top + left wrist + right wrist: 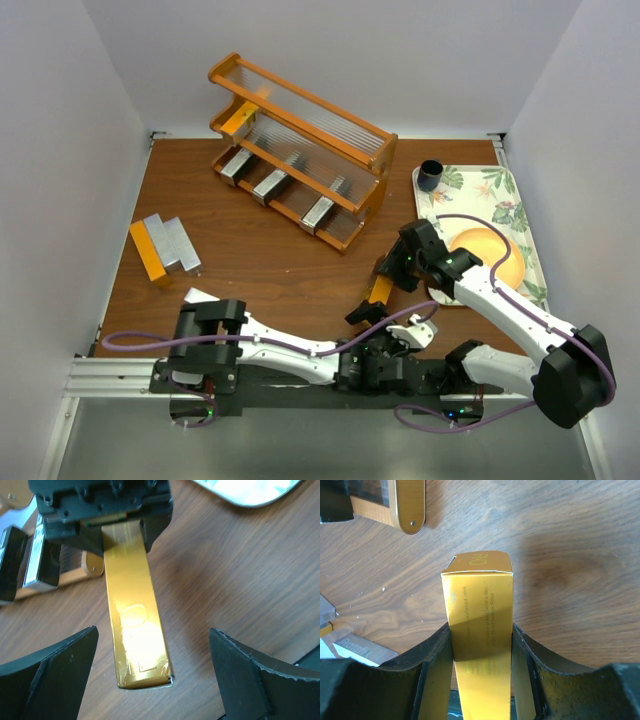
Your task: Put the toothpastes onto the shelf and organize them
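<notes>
My right gripper (pixel 392 268) is shut on an orange toothpaste carton (pixel 381 290), with the pads (pixel 437 650) clamping its long sides (pixel 477 610). The carton points down toward my left gripper (pixel 388 318). That gripper is open, its fingers (pixel 50 675) wide apart on either side of the carton's free end (pixel 137 630), touching nothing. The shelf (pixel 300 140) stands at the back with three silver cartons (pixel 270 183) on its bottom tier and an orange one (pixel 240 117) higher on the left. One orange (pixel 148 250) and two silver cartons (pixel 175 243) lie at the left.
A leaf-patterned tray (pixel 515 195) at the right holds a dark cup (pixel 431 175) and an orange dish (pixel 490 255). A white sheet (pixel 200 297) lies near the left arm's base. White walls enclose the table. The shelf's foot (pixel 410 505) is just beyond the held carton.
</notes>
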{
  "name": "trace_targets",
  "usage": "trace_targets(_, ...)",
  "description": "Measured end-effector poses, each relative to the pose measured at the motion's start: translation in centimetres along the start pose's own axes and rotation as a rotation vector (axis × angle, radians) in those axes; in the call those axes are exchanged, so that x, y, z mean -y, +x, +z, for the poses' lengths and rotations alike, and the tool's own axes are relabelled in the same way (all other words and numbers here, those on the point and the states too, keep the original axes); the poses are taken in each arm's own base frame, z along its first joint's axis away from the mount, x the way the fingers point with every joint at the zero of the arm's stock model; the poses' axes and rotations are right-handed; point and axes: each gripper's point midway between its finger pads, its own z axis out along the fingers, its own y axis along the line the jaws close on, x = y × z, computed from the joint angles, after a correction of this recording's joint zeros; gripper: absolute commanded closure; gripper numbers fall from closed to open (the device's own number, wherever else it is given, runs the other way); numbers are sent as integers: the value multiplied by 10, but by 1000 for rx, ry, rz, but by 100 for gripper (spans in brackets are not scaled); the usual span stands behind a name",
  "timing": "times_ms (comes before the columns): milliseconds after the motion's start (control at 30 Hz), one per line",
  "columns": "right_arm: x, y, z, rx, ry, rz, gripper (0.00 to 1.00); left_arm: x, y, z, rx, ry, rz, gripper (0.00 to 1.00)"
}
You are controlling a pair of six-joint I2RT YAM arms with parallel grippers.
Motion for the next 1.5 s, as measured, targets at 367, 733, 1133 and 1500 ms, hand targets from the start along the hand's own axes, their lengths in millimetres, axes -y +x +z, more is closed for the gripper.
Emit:
trace_targets(367,-4,3,0,-17,-22,8,100,-8,16,4,-83,-67,-11,43)
trace_targets(733,-3,6,3,-25,-26,16,39,-12,23,4,-101,-85,-10,70)
trace_targets(1133,-16,-6,-12,28,-95,-43,2,-35,25,-20,-123,45,-130,73)
trace_targets(1500,-47,-55,-70,242,-204,-164,2,-85,47,-45,-162,173,-309,72)
